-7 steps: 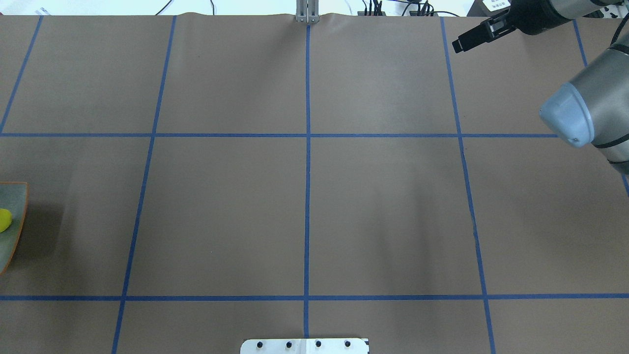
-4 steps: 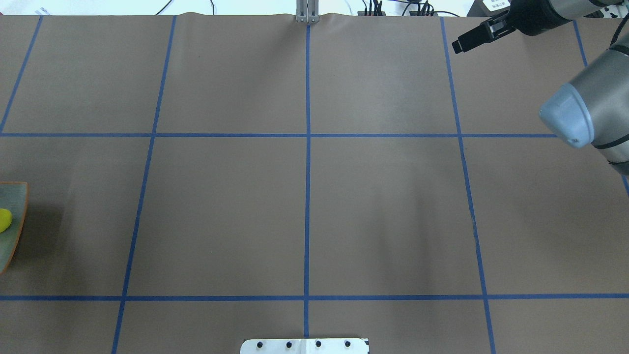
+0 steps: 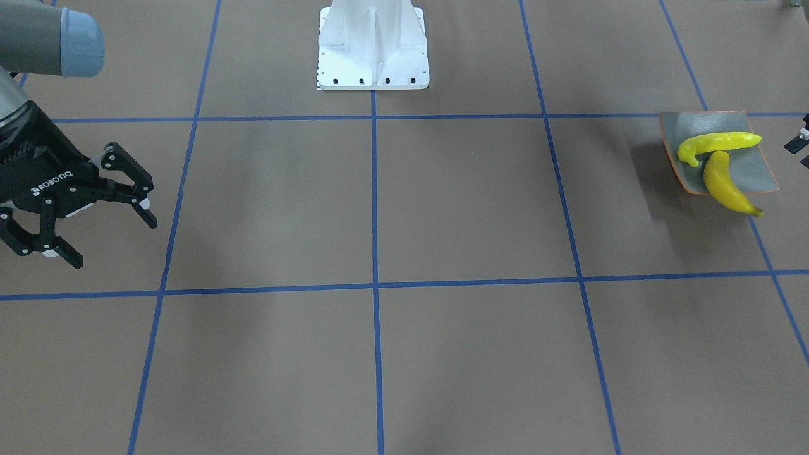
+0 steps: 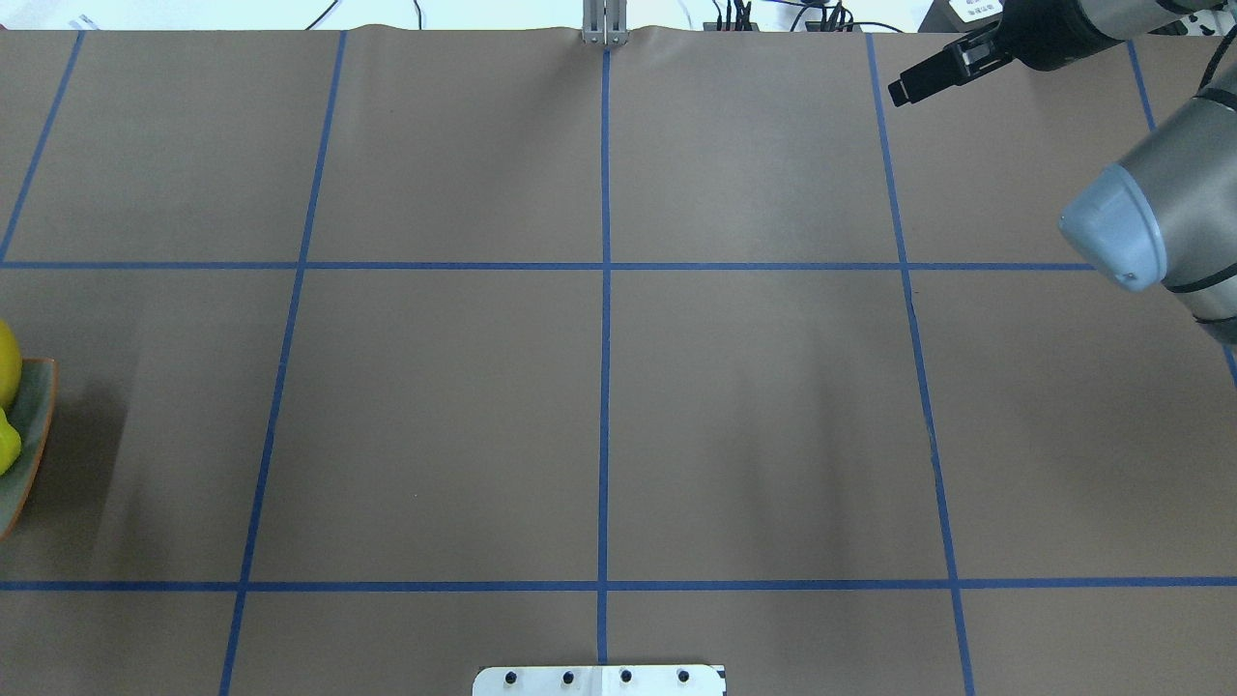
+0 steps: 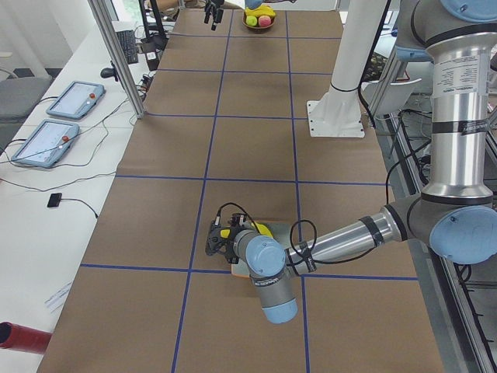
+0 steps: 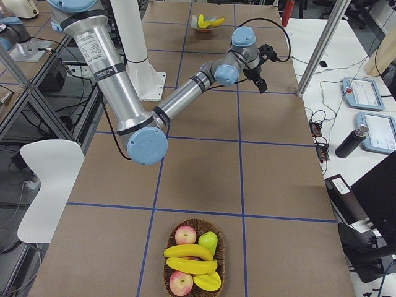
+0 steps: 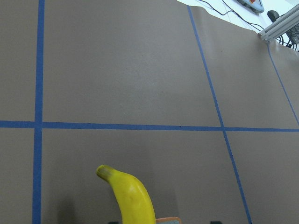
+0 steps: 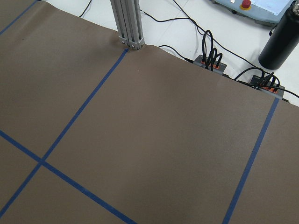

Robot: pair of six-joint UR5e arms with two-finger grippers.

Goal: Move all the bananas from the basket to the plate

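My right gripper (image 3: 114,241) hung wide open, empty, at left over the surface (image 3: 379,208). My left gripper (image 3: 797,140), right edge: state unreadable, cannot tell. One banana (image 3: 723,183) lay on plate (image 3: 755,174), upper right; another was dropping onto it.

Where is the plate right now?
In the front-facing view the plate sits far right, on the robot's left side, holding one banana, with another dropping onto it.

The near left arm (image 5: 349,237) reaches low across the brown, blue-gridded desk (image 5: 248,148). Its tool (image 5: 220,239) sits close beside a plate (image 5: 281,228) holding a yellow banana (image 5: 262,230). At the far end stand a fruit basket (image 5: 260,19) and the small right tool (image 5: 211,11).
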